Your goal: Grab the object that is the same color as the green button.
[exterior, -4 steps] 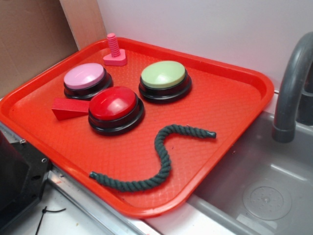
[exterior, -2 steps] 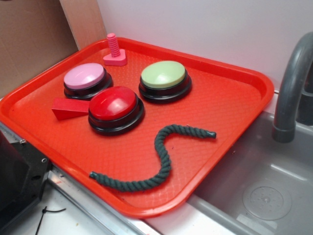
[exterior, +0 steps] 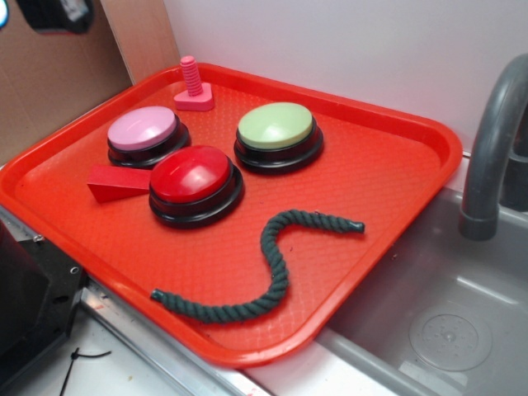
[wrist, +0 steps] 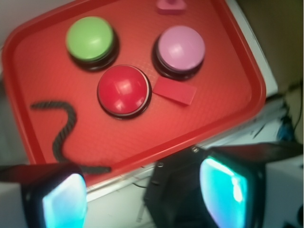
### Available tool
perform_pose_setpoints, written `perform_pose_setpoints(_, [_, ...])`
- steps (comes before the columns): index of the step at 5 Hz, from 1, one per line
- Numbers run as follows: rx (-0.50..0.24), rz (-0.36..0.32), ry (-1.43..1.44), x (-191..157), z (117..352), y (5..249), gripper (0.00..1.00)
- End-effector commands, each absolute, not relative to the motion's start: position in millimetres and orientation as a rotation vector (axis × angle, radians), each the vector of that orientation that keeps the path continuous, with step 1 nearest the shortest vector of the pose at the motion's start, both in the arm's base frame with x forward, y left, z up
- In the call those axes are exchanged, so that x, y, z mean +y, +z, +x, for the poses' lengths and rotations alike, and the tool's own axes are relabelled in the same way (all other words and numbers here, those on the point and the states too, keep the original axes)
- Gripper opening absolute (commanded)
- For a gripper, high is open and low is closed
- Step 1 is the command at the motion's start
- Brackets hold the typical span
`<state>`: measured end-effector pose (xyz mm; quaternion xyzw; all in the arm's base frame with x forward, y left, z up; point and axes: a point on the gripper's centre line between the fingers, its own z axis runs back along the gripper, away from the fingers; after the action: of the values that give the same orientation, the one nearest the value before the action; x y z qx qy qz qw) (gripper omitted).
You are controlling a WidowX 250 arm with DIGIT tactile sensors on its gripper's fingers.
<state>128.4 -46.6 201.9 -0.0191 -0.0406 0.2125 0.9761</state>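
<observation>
Dark green rope [exterior: 268, 266] lies untouched on the tray [exterior: 388, 165], matching the green button [exterior: 276, 128]; the pincer [wrist: 142, 197], spread apart above, must be lowered onto it.

White wall [exterior: 346, 41], cardboard panel [exterior: 49, 82], grey sink [exterior: 445, 322], grey faucet [exterior: 491, 157]

No text, label, brand, number or sign can be read in either view.

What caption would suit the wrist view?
Open gripper high above a red tray with three buttons and a dark green rope.
</observation>
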Motion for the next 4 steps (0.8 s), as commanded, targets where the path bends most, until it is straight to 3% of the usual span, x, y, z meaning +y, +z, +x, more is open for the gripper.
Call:
perform_pose_setpoints(1, [-0.157, -0.153, 0.72, -80.6, 158.1, 158.8, 1.0])
perform_pose_setpoints(3, [-0.171, -0.188, 0.84, -112.3, 183.9, 106.5, 1.0])
perform_pose_setpoints(4, [-0.179, -0.153, 0.808, -130.3, 197.0, 80.9, 1.0])
